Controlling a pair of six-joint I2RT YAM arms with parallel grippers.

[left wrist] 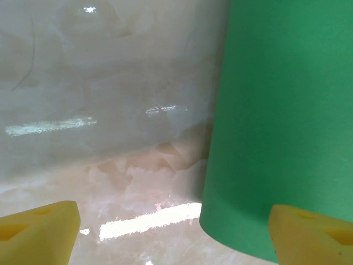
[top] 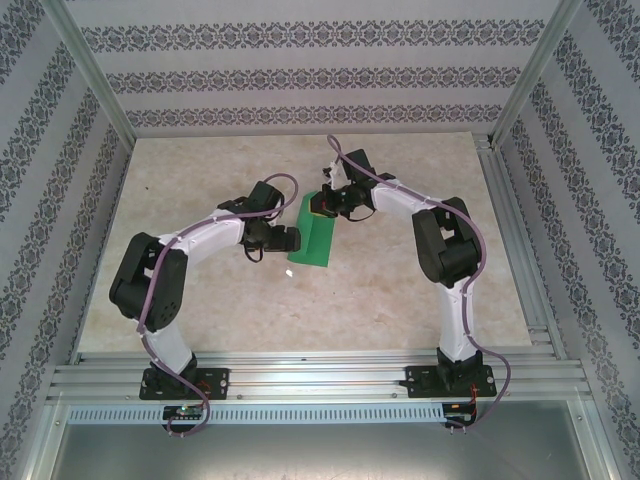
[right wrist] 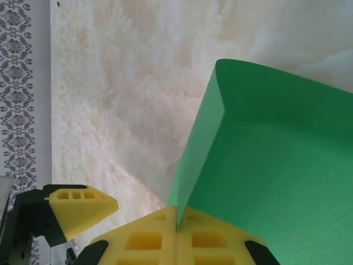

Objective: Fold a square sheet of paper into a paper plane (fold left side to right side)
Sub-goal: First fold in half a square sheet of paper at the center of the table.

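Open tabletop (top: 200, 180) around raised sheet (top: 315, 240)

1. The square sheet of paper (top: 312, 235) was plain bright green, thin and unprinted.
2. It lay near the middle of the table (top: 200, 295), one side lifted and curved softly over the rest.

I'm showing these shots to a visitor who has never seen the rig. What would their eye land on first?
The bright green sheet of paper at the middle of the pale marbled table, partly lifted and curved. The right gripper has its yellow pads shut on the paper's edge, while the left gripper stands open right beside the sheet.
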